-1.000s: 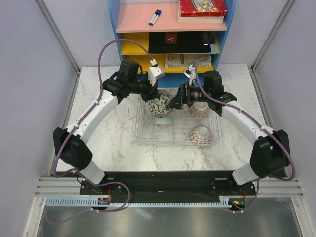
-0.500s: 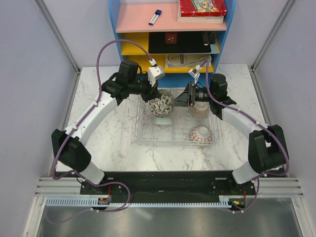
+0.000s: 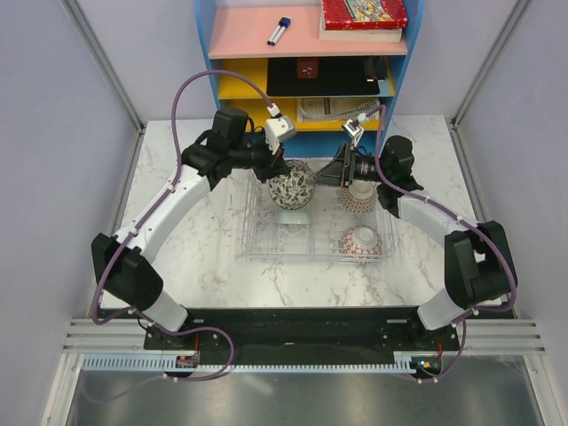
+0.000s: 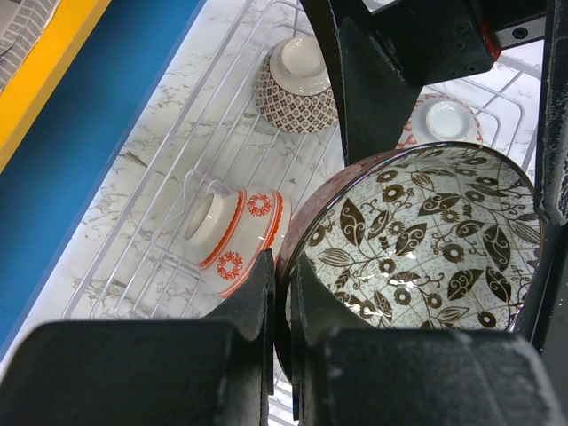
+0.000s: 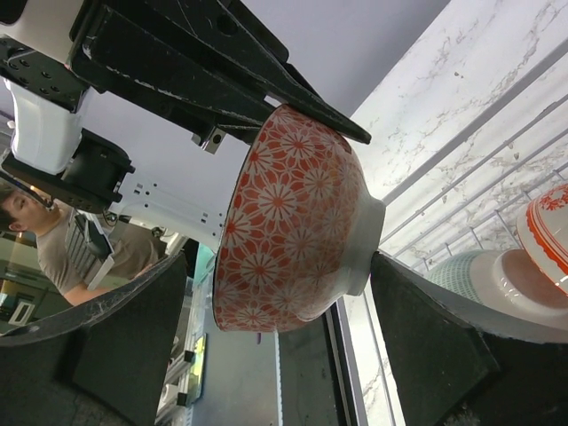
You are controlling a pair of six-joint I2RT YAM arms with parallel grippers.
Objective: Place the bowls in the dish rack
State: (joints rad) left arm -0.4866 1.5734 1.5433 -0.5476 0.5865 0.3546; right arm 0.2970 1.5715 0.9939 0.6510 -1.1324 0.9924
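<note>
My left gripper (image 3: 279,170) is shut on the rim of a bowl (image 3: 292,189) with an orange-red flower outside and a brown leaf pattern inside, and holds it tilted over the back of the clear dish rack (image 3: 266,241). In the left wrist view the fingers (image 4: 257,297) pinch that rim (image 4: 426,231). My right gripper (image 3: 327,176) is open just right of the bowl. In the right wrist view the bowl (image 5: 288,217) sits between my spread fingers (image 5: 426,337), one finger close to its foot. Three other bowls lie in the rack: brown-lattice (image 4: 295,84), orange-red-ringed white (image 4: 235,235) and orange-red (image 3: 359,240).
A grey-green bowl (image 5: 479,275) lies in the rack beside the ringed one (image 5: 546,231). The blue shelf unit (image 3: 306,62) with yellow and pink shelves stands right behind the rack. Grey walls close in both sides of the marble table (image 3: 177,257).
My right gripper has risen a little, still close beside the bowl. My left gripper keeps its hold and has shifted the bowl slightly right.
</note>
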